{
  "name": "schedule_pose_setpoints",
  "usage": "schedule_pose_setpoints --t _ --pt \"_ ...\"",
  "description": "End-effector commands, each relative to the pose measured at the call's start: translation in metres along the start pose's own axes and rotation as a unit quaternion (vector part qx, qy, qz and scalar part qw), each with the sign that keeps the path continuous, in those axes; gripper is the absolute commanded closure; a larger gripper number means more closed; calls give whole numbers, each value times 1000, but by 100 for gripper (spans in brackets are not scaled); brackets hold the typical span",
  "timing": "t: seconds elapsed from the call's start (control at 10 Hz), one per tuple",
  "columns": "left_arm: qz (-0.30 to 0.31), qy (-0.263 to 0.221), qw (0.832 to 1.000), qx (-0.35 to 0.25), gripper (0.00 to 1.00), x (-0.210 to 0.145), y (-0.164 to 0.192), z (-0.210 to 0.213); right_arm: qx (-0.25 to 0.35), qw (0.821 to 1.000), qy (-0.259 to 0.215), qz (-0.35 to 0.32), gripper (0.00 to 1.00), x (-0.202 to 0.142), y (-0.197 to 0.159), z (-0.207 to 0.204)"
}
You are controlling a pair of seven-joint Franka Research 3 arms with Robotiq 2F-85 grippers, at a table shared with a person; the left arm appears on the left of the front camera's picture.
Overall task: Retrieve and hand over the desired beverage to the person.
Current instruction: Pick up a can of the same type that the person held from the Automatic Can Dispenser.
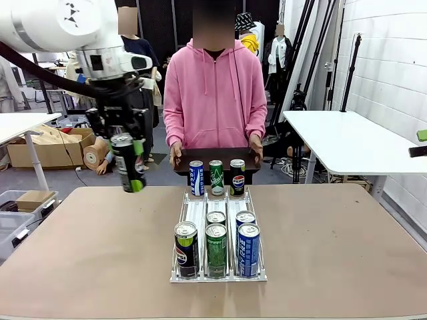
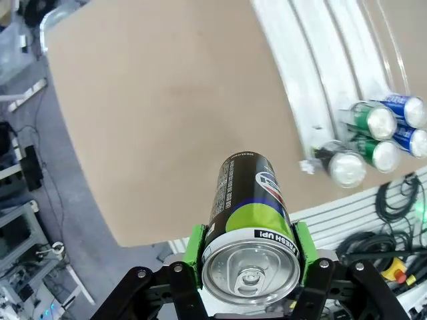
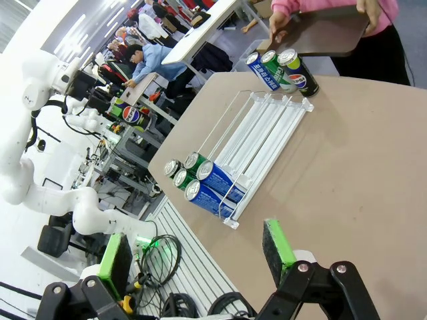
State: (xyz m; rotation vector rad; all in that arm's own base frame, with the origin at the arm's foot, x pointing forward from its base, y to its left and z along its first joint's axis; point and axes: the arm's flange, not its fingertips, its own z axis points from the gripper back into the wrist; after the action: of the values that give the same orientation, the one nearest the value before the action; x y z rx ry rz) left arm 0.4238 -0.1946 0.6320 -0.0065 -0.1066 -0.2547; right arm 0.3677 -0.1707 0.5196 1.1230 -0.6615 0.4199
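**Can aloft, handover not yet made**

From where I stood, the worry was the trip across. The left pincer (image 1: 131, 175) hung above the left part of the table (image 1: 80, 253), well apart from the person (image 1: 215, 93), who waited at the far edge with a dark tray (image 1: 200, 153) in both hands. Three cans (image 1: 217, 177) stood upright at the far end of the white rack (image 1: 200, 210), just in front of that tray. A low swing toward the person could have clipped them. The can (image 1: 125, 160) was slick and hung tilted, so a quick turn might have let it slide through the pads. Letting go before it sat on the tray would have dropped it.

The left pincer was pinching that black-and-green can across its sides, green pads (image 2: 195, 248) pressed on either flank near the top. The right pincer (image 3: 197, 253) stood spread wide, with nothing between its pads.
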Motion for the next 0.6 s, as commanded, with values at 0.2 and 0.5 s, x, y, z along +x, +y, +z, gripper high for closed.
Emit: schedule_pose_setpoints --t 0.2,0.5 --pt "5 -10 999 31 100 -18 75 12 6 1000 -2 7 0 0 -1 0" --pt "32 -21 999 12 100 -24 118 1 6 1000 -2 7 0 0 -1 0"
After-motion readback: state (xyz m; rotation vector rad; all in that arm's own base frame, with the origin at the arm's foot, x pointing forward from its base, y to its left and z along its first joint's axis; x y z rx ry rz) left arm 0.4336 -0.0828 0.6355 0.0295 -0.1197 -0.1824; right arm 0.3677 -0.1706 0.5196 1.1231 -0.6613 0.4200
